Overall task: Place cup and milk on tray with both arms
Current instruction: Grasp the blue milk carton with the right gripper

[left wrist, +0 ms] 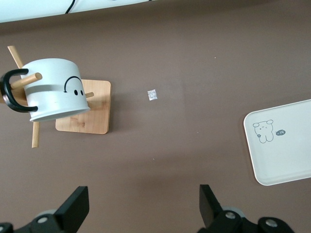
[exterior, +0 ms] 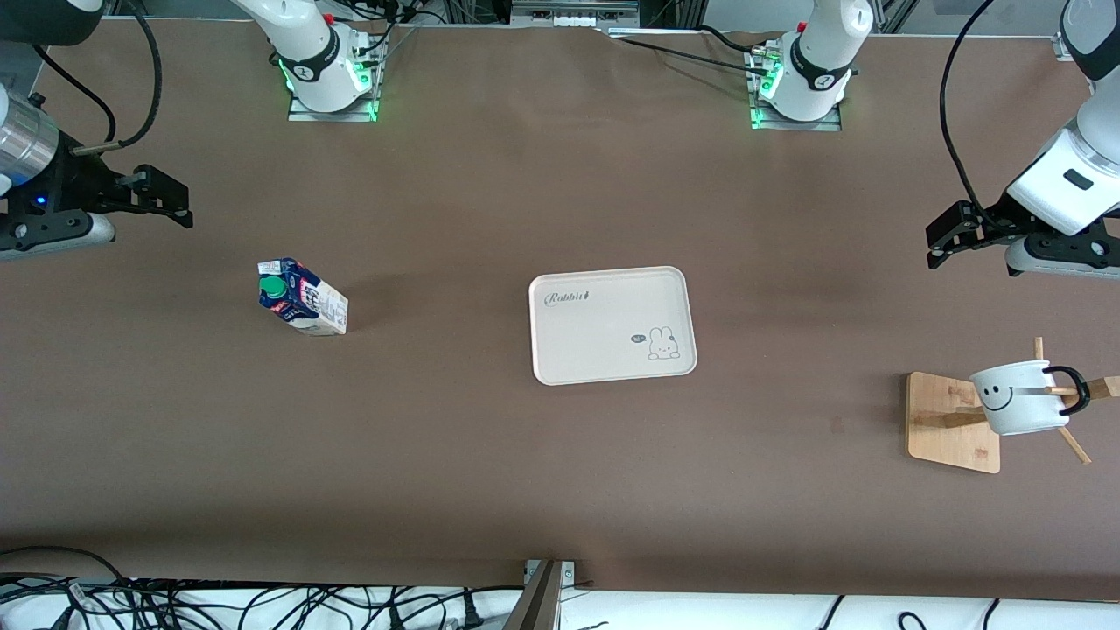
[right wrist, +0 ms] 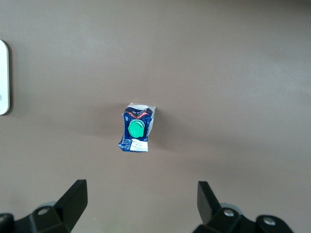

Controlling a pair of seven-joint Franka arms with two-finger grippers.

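The milk stands upright on the brown table toward the right arm's end, its green cap on top; it also shows in the right wrist view. The cream tray lies mid-table with nothing on it. The cup hangs by its black handle on a peg of a wooden rack toward the left arm's end; it also shows in the left wrist view. My right gripper hangs open and empty above the table beside the milk. My left gripper hangs open and empty above the table beside the rack.
The wooden rack base stands under the cup, with pegs sticking out. A small pale scrap lies on the table between rack and tray. The tray's edge shows in both wrist views. Cables lie along the table's near edge.
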